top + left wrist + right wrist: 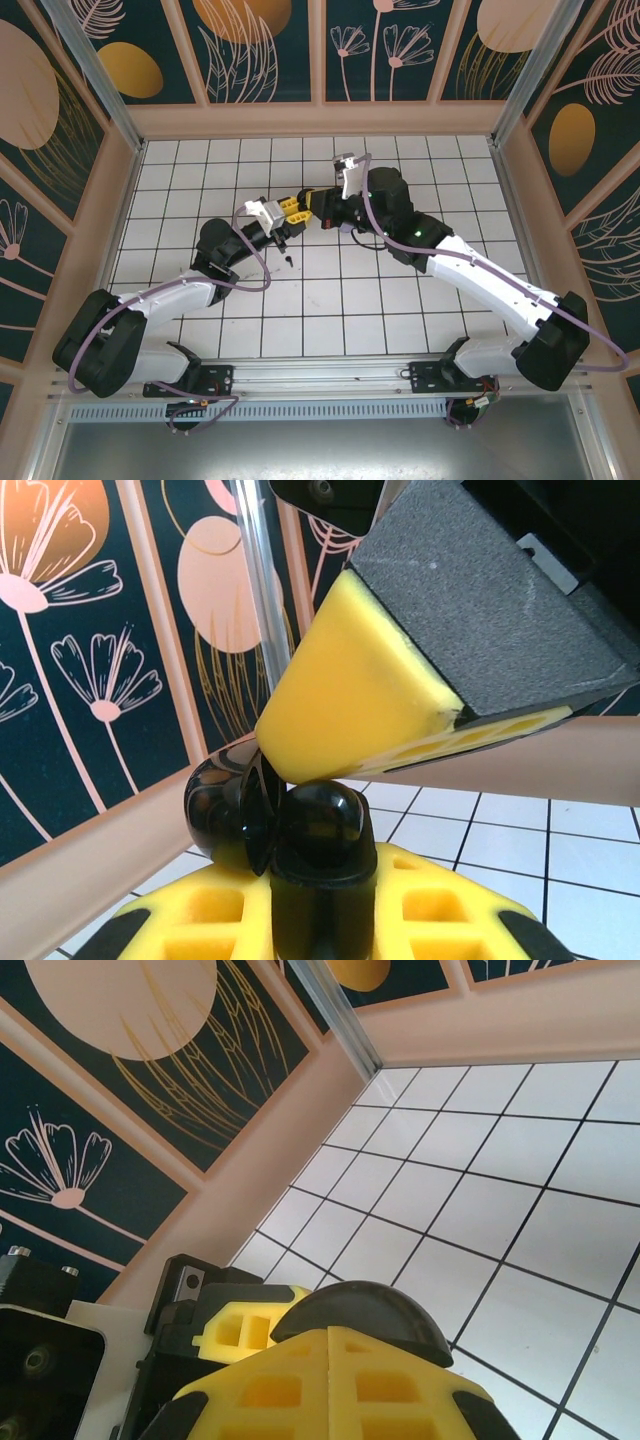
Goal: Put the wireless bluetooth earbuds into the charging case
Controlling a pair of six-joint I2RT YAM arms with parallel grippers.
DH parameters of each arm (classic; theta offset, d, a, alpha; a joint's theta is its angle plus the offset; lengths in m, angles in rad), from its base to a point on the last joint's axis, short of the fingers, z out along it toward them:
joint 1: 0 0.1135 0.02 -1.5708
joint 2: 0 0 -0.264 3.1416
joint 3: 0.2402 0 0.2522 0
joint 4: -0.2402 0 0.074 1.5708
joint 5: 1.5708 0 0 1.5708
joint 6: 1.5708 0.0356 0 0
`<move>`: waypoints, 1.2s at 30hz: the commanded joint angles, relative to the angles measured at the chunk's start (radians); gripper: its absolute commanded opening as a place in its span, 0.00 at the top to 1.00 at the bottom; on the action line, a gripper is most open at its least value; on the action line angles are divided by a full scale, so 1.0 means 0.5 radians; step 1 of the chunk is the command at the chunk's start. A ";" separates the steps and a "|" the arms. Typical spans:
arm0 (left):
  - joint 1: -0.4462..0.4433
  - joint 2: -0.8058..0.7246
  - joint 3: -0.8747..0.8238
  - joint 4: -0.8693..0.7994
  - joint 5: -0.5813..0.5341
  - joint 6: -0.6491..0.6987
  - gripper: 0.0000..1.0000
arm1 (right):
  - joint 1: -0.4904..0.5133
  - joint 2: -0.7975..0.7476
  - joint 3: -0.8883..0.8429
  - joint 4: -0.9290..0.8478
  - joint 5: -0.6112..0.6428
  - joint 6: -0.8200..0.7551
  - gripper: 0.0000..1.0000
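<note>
Pinching a glossy black case (320,825) between its yellow fingers, the left gripper (322,895) is clamped on the case's lower part. The case's rounded top rises clear of the tips. It reads as two smooth, bulbous lobes side by side with a dark seam between them, shiny enough to mirror the light. Those fingers are moulded plastic with square hollows sunk into them, black along the outer edges. The right gripper (330,1350) has its own yellow fingers pressed flat together, only a thin seam showing between them. A black domed shape sits right at their tips; whether anything is caught in that seam cannot be told. From the left wrist, one right-hand finger shows as a blunt yellow wedge backed by a grainy grey pad, its tip resting against the case between the lobes. From above, both arms meet over the middle of the white tiled table (380,300). A tiny black earbud (290,258) lies on a tile just on the near side of the left gripper, apart from the case and too small for its shape to be read.
</note>
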 commanded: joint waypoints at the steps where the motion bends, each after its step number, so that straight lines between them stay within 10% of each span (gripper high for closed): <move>1: -0.005 -0.047 0.026 0.010 0.078 0.056 1.00 | -0.016 0.021 0.095 -0.042 -0.050 -0.039 0.98; 15: -0.004 -0.075 0.054 -0.044 0.115 0.078 1.00 | -0.054 -0.092 0.099 -0.368 -0.059 -0.196 0.97; 30: -0.005 -0.018 0.101 -0.132 0.463 -0.067 1.00 | -0.084 -0.232 0.253 -0.621 -0.132 -0.562 0.43; 36: -0.005 0.018 0.134 -0.186 0.582 -0.105 1.00 | -0.085 -0.193 0.367 -0.840 -0.159 -0.666 0.44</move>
